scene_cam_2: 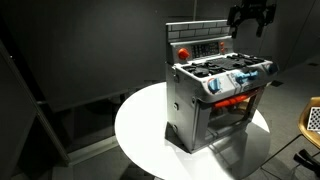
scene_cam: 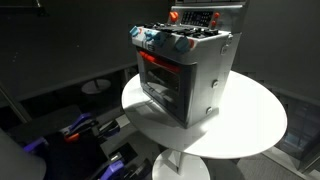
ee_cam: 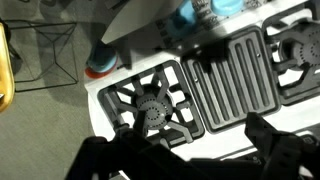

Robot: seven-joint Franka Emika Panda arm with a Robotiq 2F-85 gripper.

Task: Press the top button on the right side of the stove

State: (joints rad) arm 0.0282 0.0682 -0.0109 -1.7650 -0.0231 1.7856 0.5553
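**Stove (scene_cam: 200, 85) sits mid-table, and the gripper (scene_cam_2: 251, 25) hangs above its back corner with fingers spread.**

The silver-grey toy stove stands upright on the round white table (scene_cam: 250, 125), near the middle in both exterior views. Its oven door (scene_cam_2: 235, 106) has a red handle above the glass. A row of blue-and-red knobs (scene_cam_2: 240, 80) runs along the front edge of the top, and the grey back panel (scene_cam_2: 200, 47) rises behind the burners. Up past that panel's end is the gripper, clear of the stove and touching nothing. Its dark fingers (ee_cam: 100, 160) are set wide apart and hold nothing. The wrist view looks straight down on the stovetop. There a black burner grate (ee_cam: 150, 100) lies just beside the ribbed griddle (ee_cam: 235, 85), and the fingers frame the lower edge of the shot.
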